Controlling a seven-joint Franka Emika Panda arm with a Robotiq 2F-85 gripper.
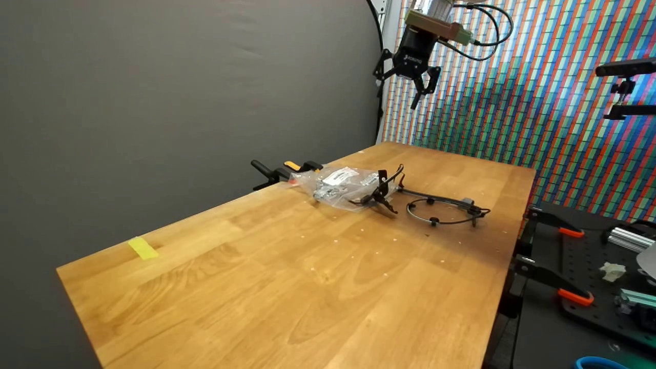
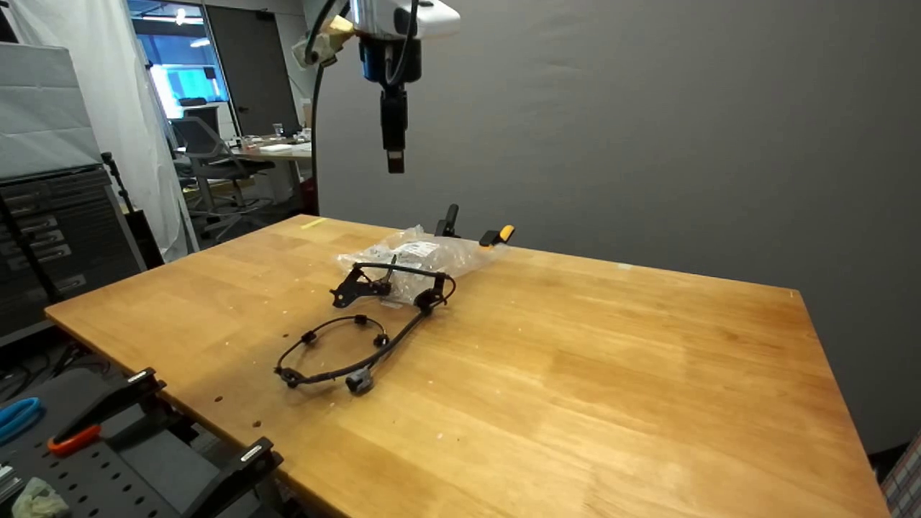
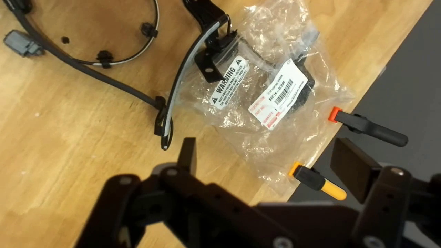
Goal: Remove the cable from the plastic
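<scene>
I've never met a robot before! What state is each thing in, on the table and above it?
Clear plastic bag: crumpled, lying on the wooden table.
Black looped cable: mostly out of the bag, one end seemingly inside.
Grey plastic connector: unplugged.
Black clamp with red tip: fastened at the table edge, apparently on the bag.
Black clamp with yellow handle: likewise.
Black robot gripper: open, holding nothing, above the table.

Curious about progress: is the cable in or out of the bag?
Mostly out: a loop of cable lies uncovered on the table; whether one end sits inside the bag, I cannot tell.
</scene>
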